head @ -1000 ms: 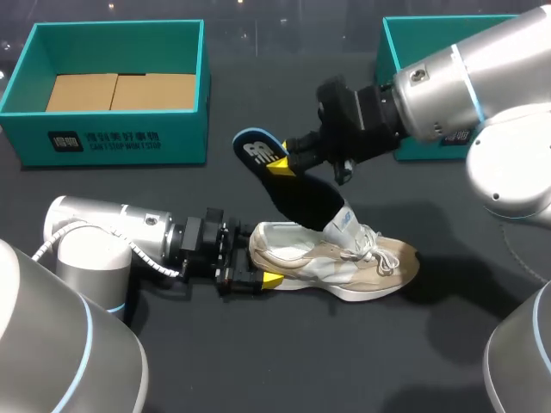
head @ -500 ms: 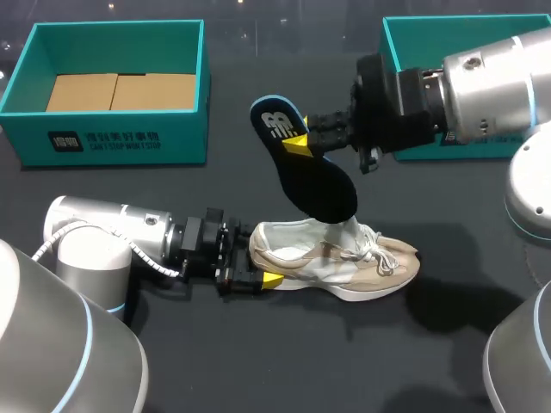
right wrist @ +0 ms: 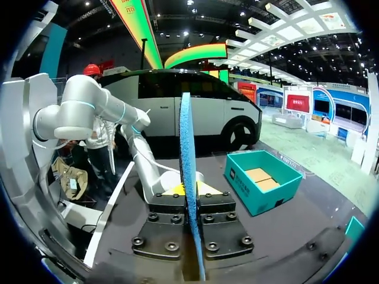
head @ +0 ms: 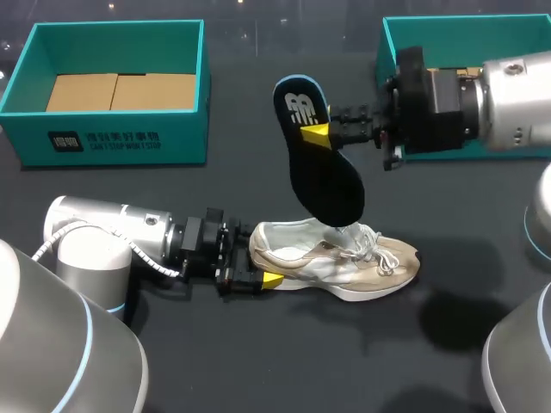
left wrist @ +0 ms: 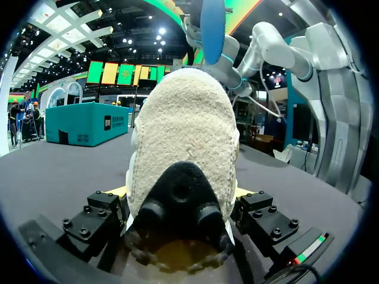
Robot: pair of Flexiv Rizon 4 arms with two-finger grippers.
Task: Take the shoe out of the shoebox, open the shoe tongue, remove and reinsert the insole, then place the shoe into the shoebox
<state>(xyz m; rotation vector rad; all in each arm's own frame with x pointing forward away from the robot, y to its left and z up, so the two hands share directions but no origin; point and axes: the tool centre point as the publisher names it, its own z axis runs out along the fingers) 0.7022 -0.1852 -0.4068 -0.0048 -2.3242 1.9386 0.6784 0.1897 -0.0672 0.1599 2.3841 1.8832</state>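
Jaws of the right gripper [head: 320,133] are clamped on a black foam insole with a blue rim [head: 320,168], one finger on each face near its heel end. The insole hangs tilted below them, toe end just over the opening of a beige-and-white mesh sneaker [head: 344,258]. On the black table [head: 284,361], the left gripper [head: 256,268] is clenched on the sneaker's heel, with the toe pointing away from its fingers. The open teal cardboard shoebox [head: 112,142] sits well apart from both.

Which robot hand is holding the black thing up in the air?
The right gripper, pinching the insole above the shoe. The left gripper is down low, clamping the shoe's heel.
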